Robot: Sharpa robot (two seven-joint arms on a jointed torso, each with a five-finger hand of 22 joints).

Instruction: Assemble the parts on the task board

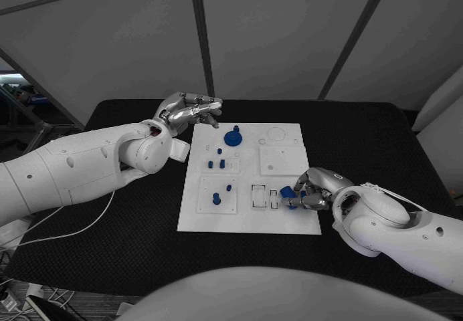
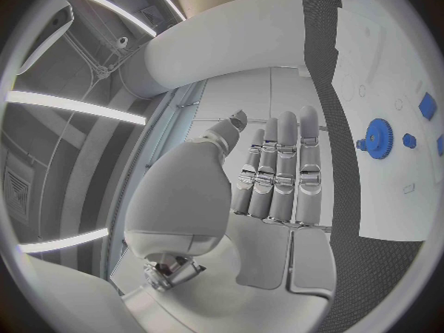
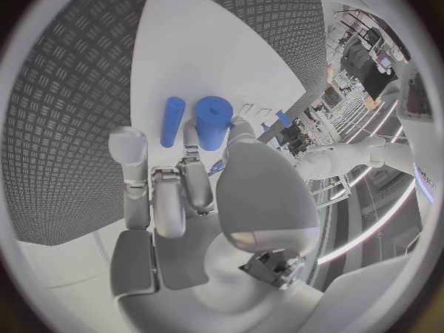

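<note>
1. From the head camera I have the task board (image 1: 249, 224) lying flat in the middle of the black counter (image 1: 386, 147).
2. My right robot hand (image 1: 307, 190) sits at the board's near right edge, fingers curled round a blue cylinder (image 3: 214, 122). The right wrist camera shows that part pinched at the fingertips, with a thinner blue peg (image 3: 172, 121) just beside it on the white surface. I cannot tell whether the peg is also held.
3. My left robot hand (image 1: 193, 110) hangs over the board's far left corner. On the left wrist camera its fingers (image 2: 282, 166) are straight and side by side, with nothing in them.
4. A blue gear (image 1: 233, 138) stands on the far part of the board, near the left robot hand but apart from it.
5. Small blue pegs (image 1: 217, 163) stand in the left middle block, and more blue pegs (image 1: 219, 195) in the near left block.
6. Two empty rectangular slots (image 1: 259, 195) lie just beside the right robot hand.
</note>
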